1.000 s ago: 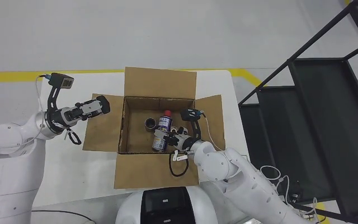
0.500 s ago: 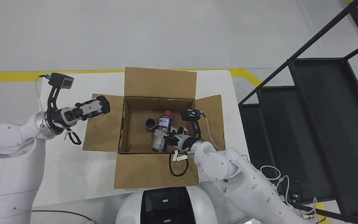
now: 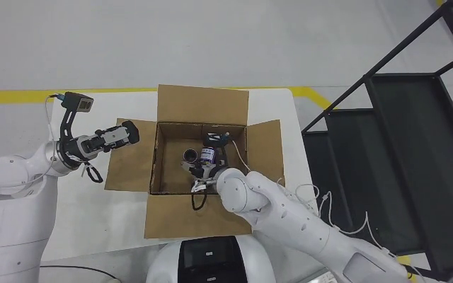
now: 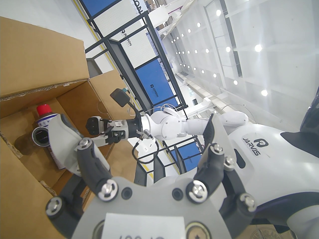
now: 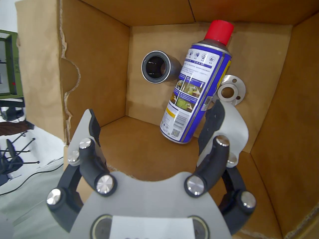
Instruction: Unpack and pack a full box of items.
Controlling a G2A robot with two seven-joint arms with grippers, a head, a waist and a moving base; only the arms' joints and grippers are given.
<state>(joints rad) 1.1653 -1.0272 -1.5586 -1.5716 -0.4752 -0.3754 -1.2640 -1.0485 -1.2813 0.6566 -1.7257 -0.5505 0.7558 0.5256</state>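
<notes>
Spray can [image 5: 197, 88] sits in box [image 5: 99, 50], just beyond right gripper's [image 5: 153, 110] parted fingers [image 5: 213, 125].

The brown cardboard box [image 3: 203, 104] stands on the white worktop [image 3: 272, 106], all four flaps folded outward, its top open; inside, a blue spray can [image 5: 197, 88] with a red cap and a printed label is tilted, cap toward the far wall, base toward the near one; a short dark metal sleeve [image 5: 155, 67] sits just beside it, open end up; a round silver flange [image 5: 230, 90] with bolt holes lies flat on the can's other side, partly behind it.
</notes>
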